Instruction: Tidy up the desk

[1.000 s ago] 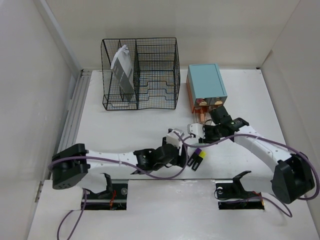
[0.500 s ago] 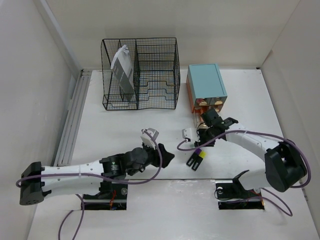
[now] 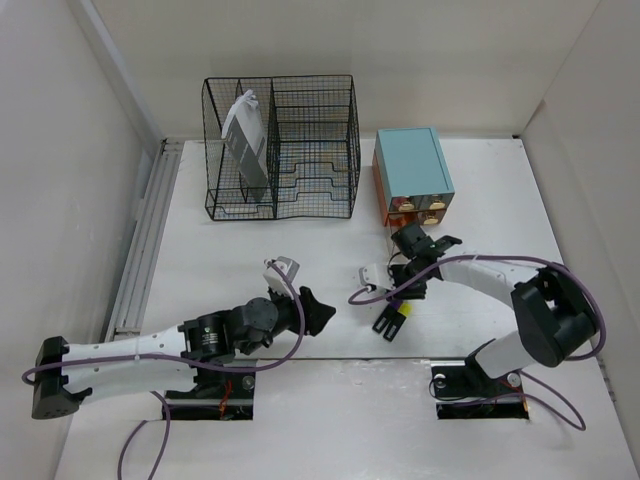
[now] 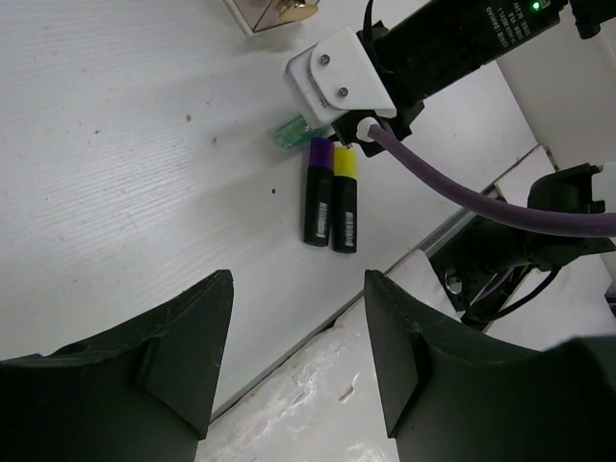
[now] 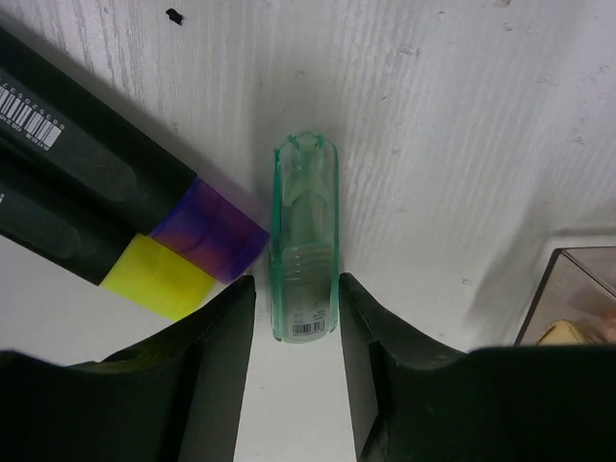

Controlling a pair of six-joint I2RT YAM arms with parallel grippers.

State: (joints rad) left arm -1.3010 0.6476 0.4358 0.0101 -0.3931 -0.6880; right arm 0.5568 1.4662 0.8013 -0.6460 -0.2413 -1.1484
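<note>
The white desk (image 3: pixel 230 260) carries two black markers, one purple-capped (image 3: pixel 384 320) and one yellow-capped (image 3: pixel 398 322), lying side by side. A small clear green tube (image 5: pixel 305 241) lies next to the purple cap (image 5: pixel 207 231). My right gripper (image 3: pixel 398 293) is low over the desk. In the right wrist view it (image 5: pixel 296 285) is open, its jaws flanking the near end of the tube with a thin gap on each side. My left gripper (image 3: pixel 316 310) is open and empty, left of the markers. In the left wrist view it (image 4: pixel 298 279) looks at the markers (image 4: pixel 332 207) and the green tube (image 4: pixel 289 132).
A black wire-mesh rack (image 3: pixel 280 150) holding a grey-white packet (image 3: pixel 245 135) stands at the back. A teal drawer box (image 3: pixel 412 170) with its drawer open is right of it. A grey ribbed rail (image 3: pixel 140 240) runs along the left edge. Cut-outs (image 3: pixel 205 385) lie at the near edge.
My left arm has pulled back to the left, away from the markers. My right gripper has moved down and towards the markers and now straddles the green tube.
</note>
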